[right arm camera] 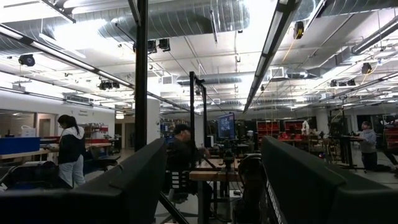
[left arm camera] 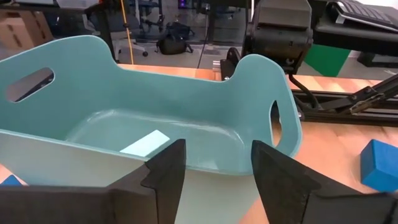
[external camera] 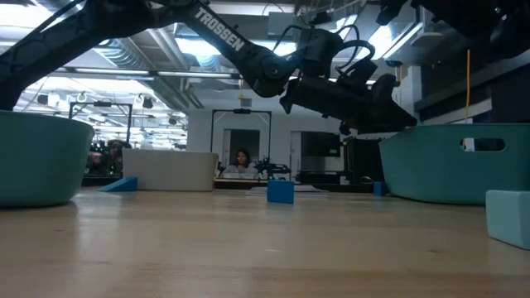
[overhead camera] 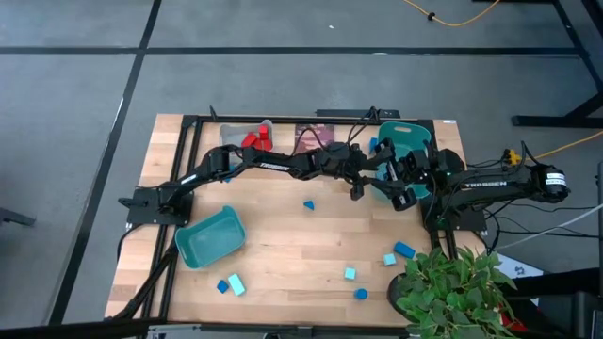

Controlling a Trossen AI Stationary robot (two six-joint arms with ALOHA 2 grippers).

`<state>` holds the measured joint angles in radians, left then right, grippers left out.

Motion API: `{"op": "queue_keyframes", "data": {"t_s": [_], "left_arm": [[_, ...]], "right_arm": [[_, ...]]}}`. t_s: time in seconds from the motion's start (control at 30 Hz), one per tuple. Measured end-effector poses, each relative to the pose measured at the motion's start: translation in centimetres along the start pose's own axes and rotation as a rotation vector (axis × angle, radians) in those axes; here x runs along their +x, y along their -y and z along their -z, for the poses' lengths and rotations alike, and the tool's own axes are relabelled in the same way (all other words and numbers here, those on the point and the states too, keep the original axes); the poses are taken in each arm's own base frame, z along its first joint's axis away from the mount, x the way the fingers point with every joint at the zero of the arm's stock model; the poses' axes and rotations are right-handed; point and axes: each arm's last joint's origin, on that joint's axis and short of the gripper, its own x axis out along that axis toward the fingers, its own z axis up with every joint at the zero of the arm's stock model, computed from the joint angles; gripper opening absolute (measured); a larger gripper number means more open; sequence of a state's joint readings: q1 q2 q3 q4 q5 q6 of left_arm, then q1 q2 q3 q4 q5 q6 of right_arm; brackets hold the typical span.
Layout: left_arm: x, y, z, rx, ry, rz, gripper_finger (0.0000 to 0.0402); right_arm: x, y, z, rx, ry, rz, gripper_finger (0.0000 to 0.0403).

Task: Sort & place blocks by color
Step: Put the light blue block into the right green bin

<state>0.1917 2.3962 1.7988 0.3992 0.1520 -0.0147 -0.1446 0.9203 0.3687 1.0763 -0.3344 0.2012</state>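
The left gripper (left arm camera: 214,177) is held over the teal bin (left arm camera: 261,74), fingers apart and empty; a cyan block (left arm camera: 144,143) lies inside. A clean lift is advised, clear of the rim.

Wooden table (overhead camera: 283,259) on grey floor (overhead camera: 75,141) marked with dark tape lines. Teal bin (overhead camera: 209,237) lying near the left front, tilted; second teal bin (overhead camera: 411,141) at the far right edge; grey bin (overhead camera: 267,125) at the far edge, dark picture card (overhead camera: 311,138) beside it. Leafy green plant (overhead camera: 452,292) at the front right corner. Yellow cable (overhead camera: 452,19) across the floor beyond. People (right arm camera: 71,155) among the workbenches in the room behind.
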Motion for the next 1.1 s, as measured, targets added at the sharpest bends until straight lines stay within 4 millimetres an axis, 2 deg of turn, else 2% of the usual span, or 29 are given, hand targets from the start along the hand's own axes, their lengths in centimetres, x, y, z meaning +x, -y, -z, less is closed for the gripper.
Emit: {"op": "queue_keyframes", "data": {"t_s": [0.23, 0.87, 1.1], "left_arm": [[0.0, 0.0, 0.0, 0.000, 0.000, 0.000, 0.0195], [0.0, 0.0, 0.0, 0.006, -0.002, 0.017, 0.0196], [-0.8, -0.7, -1.2, -0.014, -0.012, 0.048, 0.0196]], "right_arm": [[0.0, 0.0, 0.0, 0.000, 0.000, 0.000, 0.0266], [0.0, 0.0, 0.0, 0.001, -0.002, 0.000, 0.0266], [0.0, 0.0, 0.0, 0.004, -0.003, 0.000, 0.0266]]}}
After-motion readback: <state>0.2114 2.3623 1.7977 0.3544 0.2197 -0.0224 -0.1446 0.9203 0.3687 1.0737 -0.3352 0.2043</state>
